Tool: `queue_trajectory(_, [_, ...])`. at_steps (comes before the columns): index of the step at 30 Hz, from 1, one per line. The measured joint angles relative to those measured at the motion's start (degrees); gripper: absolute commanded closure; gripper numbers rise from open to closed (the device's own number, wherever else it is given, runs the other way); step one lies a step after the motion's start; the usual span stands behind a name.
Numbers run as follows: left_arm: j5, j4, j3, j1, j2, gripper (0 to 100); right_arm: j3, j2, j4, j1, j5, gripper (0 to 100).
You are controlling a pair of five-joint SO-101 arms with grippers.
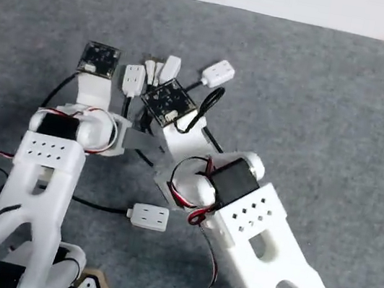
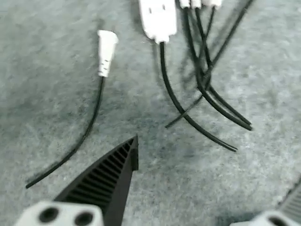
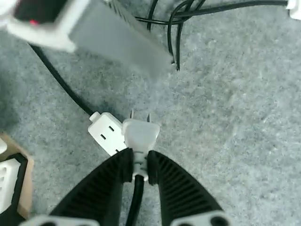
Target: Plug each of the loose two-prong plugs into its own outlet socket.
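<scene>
Snugly, plug (image 3: 140, 134) inside right tool (image 3: 139, 165).

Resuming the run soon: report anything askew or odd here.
The black cords cross in a tangle on the carpet. The plug held in the right end effector sits beside the socket, prongs pointing past it, not into its slots. Nothing looks damaged.
</scene>
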Motion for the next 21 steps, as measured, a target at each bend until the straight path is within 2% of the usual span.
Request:
queue_trajectory(5, [0.0,0.0,0.62,1.58,0.0,51,0.0,0.0,-1.49,0.0,-1.32,99.1])
queue_trajectory(12, [0.18,1.32,2.64,7.38,0.0,51,0.09,0.0,-3.34,0.0,-1.93,99.1])
queue_trajectory(21, [0.26,2.2,2.64,6.24,0.0,51,0.79,0.0,-2.64,0.0,-2.02,99.1])
